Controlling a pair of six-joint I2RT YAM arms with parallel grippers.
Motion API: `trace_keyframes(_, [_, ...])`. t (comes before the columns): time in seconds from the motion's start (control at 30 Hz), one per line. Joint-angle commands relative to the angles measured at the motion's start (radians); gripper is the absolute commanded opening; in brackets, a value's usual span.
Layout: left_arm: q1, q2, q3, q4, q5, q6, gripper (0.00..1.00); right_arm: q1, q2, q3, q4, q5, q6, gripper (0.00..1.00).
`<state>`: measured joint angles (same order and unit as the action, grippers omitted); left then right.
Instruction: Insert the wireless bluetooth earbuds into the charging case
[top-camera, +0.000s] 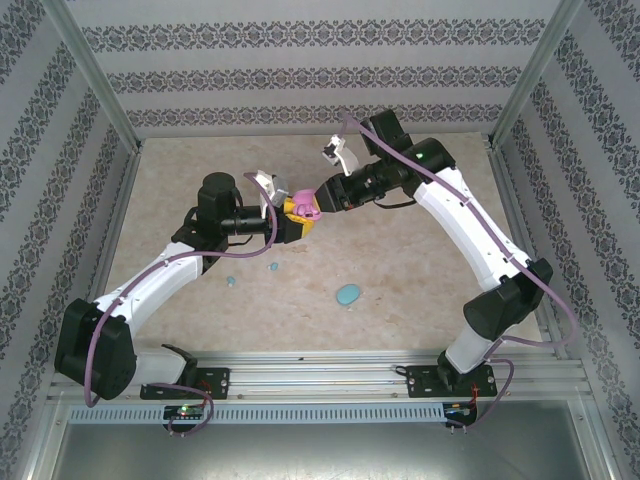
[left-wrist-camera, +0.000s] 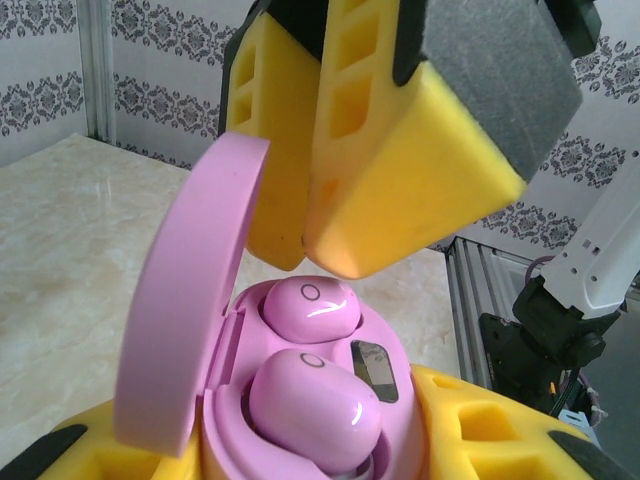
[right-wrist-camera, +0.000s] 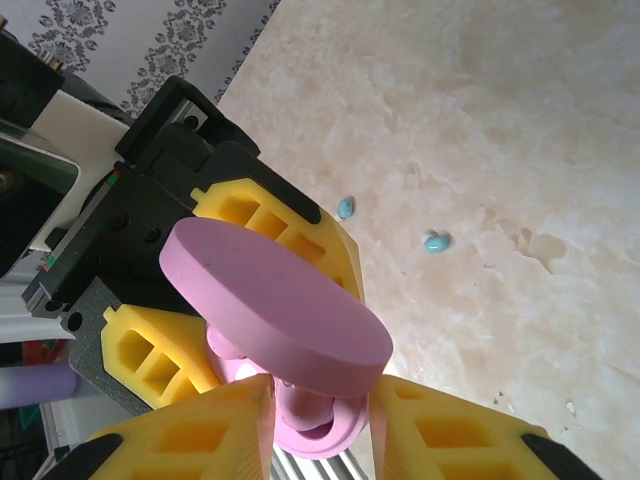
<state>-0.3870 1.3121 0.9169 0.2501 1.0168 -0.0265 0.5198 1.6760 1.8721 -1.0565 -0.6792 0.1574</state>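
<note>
The pink charging case (left-wrist-camera: 225, 440) hangs above the table with its lid (left-wrist-camera: 190, 300) swung open, and my left gripper (left-wrist-camera: 300, 445) is shut on its base. Two pink earbuds (left-wrist-camera: 310, 305) (left-wrist-camera: 310, 405) sit in its wells. My right gripper (right-wrist-camera: 320, 420) hovers just over the far earbud with its yellow fingers (left-wrist-camera: 400, 190) apart and nothing pinched between them. From above, the case (top-camera: 303, 208) sits between the left gripper (top-camera: 292, 224) and the right gripper (top-camera: 325, 195). Two light-blue earbuds (top-camera: 231, 281) (top-camera: 271, 266) lie loose on the table.
A closed light-blue oval case (top-camera: 347, 295) lies on the marble tabletop (top-camera: 420, 260), right of centre. Patterned walls stand on three sides, and an aluminium rail (top-camera: 320, 375) runs along the near edge.
</note>
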Motion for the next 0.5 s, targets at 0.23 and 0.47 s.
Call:
trace_keyframes(0.23, [-0.012, -0.018, 0.021, 0.069, 0.029, -0.014, 0.26, -0.025, -0.063, 0.059, 0.065, -0.031, 0.074, 0.28])
trace_keyframes(0.47, [-0.012, -0.029, 0.018, 0.073, 0.031, -0.007, 0.26, -0.052, -0.07, -0.029, 0.22, 0.02, 0.257, 0.32])
